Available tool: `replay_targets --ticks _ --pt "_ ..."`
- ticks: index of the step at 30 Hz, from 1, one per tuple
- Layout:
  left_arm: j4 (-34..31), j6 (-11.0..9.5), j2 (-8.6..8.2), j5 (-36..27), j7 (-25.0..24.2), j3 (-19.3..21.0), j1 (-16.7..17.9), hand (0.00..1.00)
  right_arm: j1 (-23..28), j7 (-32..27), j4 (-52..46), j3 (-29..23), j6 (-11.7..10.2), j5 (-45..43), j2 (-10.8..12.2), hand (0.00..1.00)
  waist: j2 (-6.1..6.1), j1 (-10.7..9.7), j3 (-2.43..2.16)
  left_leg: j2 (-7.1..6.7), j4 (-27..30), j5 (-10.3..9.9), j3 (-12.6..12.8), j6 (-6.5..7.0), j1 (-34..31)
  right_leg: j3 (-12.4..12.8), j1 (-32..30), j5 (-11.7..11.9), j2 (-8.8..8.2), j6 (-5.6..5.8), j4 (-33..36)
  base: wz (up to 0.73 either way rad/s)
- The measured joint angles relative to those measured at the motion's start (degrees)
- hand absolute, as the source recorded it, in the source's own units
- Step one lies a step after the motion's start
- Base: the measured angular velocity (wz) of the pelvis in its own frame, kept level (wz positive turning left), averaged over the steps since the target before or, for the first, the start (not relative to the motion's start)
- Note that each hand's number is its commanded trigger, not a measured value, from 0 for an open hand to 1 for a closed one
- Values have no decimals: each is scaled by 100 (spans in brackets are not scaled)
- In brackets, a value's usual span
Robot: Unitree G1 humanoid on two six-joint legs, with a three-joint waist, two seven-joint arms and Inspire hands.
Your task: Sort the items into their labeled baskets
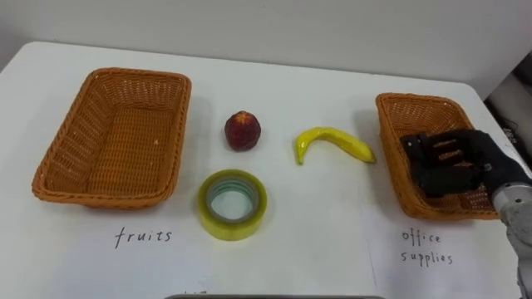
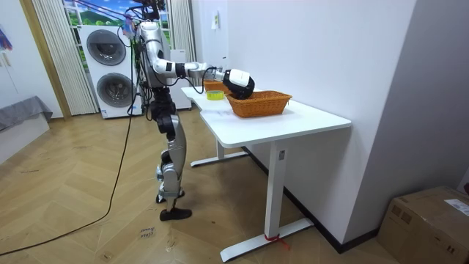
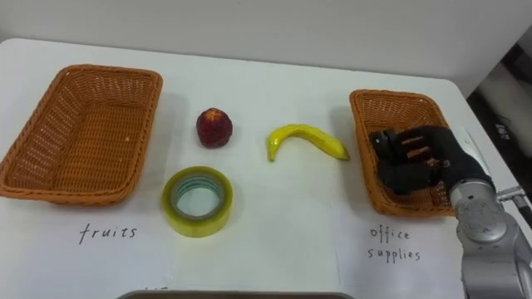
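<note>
A red apple [image 1: 243, 130] and a yellow banana [image 1: 332, 143] lie in the middle of the white table [image 1: 332, 241]. Nearer the front lies a roll of yellow tape [image 1: 233, 203]. At the left stands a wicker basket [image 1: 116, 137] with "fruits" written in front of it. At the right stands a smaller wicker basket [image 1: 399, 112] above the words "office supplies". My right hand [image 1: 453, 162] hovers palm down over this right basket, fingers curled, most likely around something that can't be made out. The basket's floor beneath the hand is hidden.
In the room view I stand at the long side of the white desk [image 2: 293, 121], my right arm stretched over the basket [image 2: 260, 103] near the wall. Behind me are two stacked washing machines [image 2: 110, 62].
</note>
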Motion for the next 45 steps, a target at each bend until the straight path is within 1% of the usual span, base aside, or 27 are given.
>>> replay_targets --ticks 1,2,3,4,5,17,26,32,38,45 --pt "-1 0 0 0 -12 0 -5 0 0 7 0 0 0 -20 0 100 3 0 0 0 0 0 1 0 1 4 0 0 1 0 0 0" --pt "-2 0 0 0 -20 0 -7 0 0 8 0 0 0 -22 0 66 5 0 1 0 0 0 1 0 1 5 0 0 1 0 1 0" --pt "-3 0 0 0 -32 0 -8 0 0 13 0 0 0 -23 0 48 10 0 2 0 -3 0 1 0 1 9 0 0 2 0 3 0" --pt "-3 0 0 0 -40 0 -8 0 0 23 0 0 0 -24 0 11 12 0 2 0 -8 0 2 0 2 15 0 0 3 0 4 0" --pt "-3 0 0 0 -41 0 -7 0 0 29 0 0 0 -24 0 0 14 0 2 0 -9 0 3 0 2 17 0 0 3 0 4 0" --pt "-59 1 0 3 -62 4 3 0 0 69 -1 -4 2 -68 0 0 33 -3 6 -1 -10 0 8 0 1 38 -5 0 6 -1 6 0" --pt "-100 1 -1 0 -92 3 -15 0 0 71 -2 -4 2 -245 0 0 52 -4 -16 -1 -5 0 9 0 2 37 -10 0 4 0 6 0" --pt "-99 1 -2 -48 -92 -1 -29 0 0 75 -1 -4 2 -224 0 0 20 -3 -31 -2 -9 1 9 0 5 35 -3 0 3 0 7 0" --pt "-97 1 -2 -60 -92 -6 -33 0 0 75 -2 -4 3 -221 0 0 -11 -10 -14 -1 -21 0 7 0 2 30 2 0 1 0 8 0" --pt "32 0 -18 -70 -97 -9 -53 0 -3 44 -150 -8 2 -214 0 0 -29 1 -11 -3 -15 0 5 0 3 35 -1 0 4 0 10 0"
